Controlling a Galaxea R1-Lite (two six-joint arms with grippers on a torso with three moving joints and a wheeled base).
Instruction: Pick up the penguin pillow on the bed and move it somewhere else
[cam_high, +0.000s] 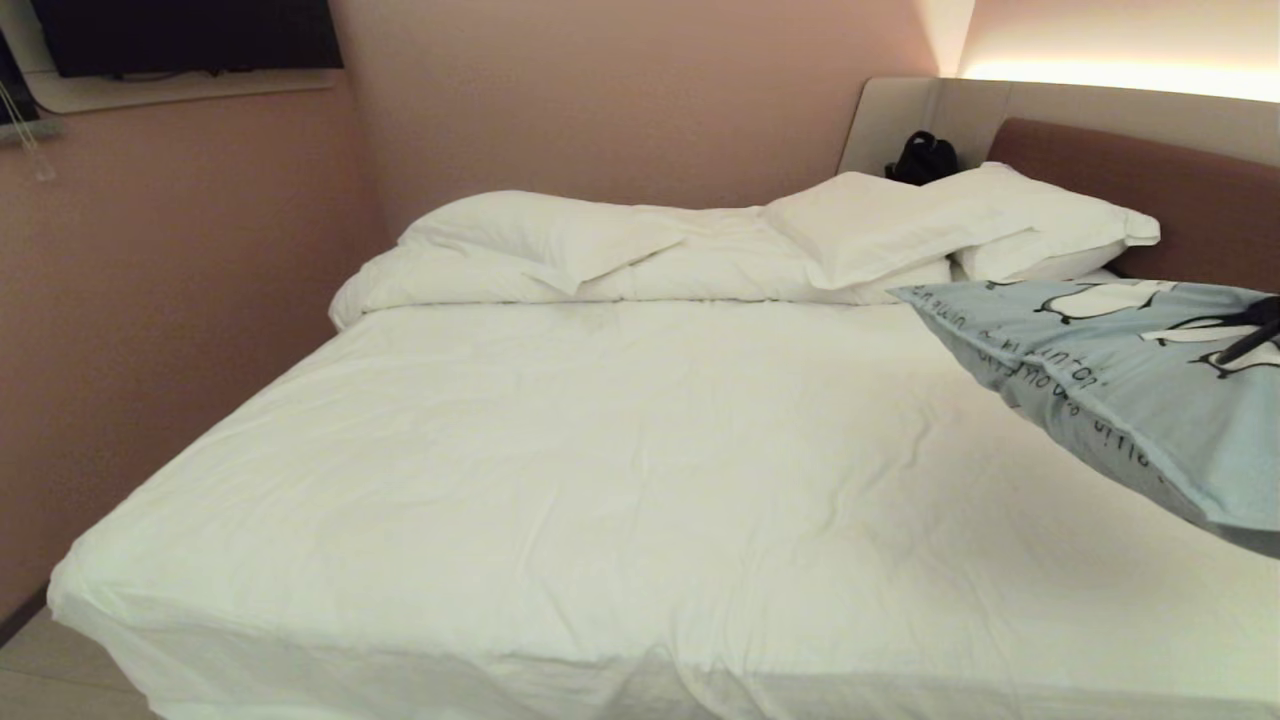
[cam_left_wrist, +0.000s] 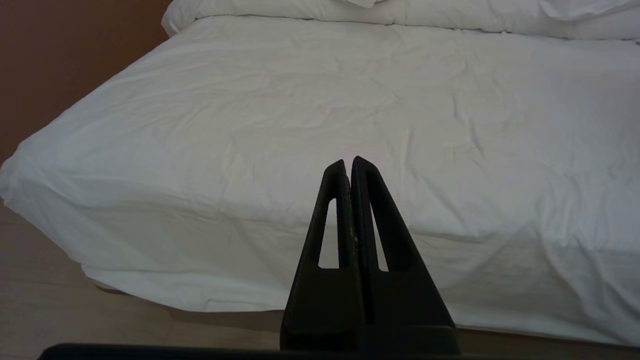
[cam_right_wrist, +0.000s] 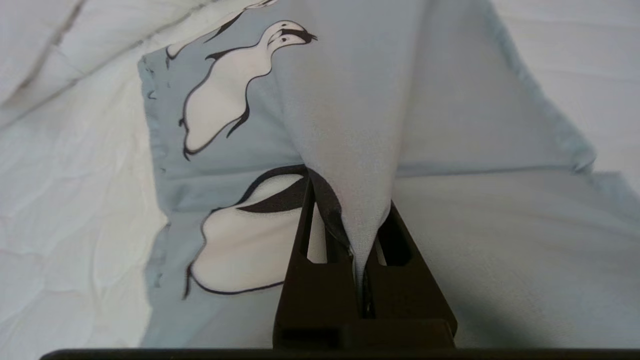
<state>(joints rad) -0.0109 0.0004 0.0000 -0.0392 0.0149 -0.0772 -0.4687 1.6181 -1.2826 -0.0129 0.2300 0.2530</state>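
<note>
The penguin pillow (cam_high: 1120, 370) is light blue with black-and-white penguins and dark lettering. It hangs tilted over the right side of the bed (cam_high: 600, 450), its near corner raised off the white sheet. My right gripper (cam_high: 1262, 328) shows only as a dark tip at the head view's right edge. In the right wrist view the right gripper (cam_right_wrist: 350, 192) is shut on a pinched fold of the penguin pillow (cam_right_wrist: 350, 100), which drapes away from the jaws. My left gripper (cam_left_wrist: 348, 162) is shut and empty, moving low before the bed's (cam_left_wrist: 300, 125) near edge.
Two white pillows (cam_high: 880, 225) (cam_high: 540, 235) lie on a folded white duvet (cam_high: 700, 270) along the far side of the bed. A black object (cam_high: 922, 158) sits on the ledge by the brown headboard (cam_high: 1200, 190). A pink wall (cam_high: 150, 300) runs along the left side.
</note>
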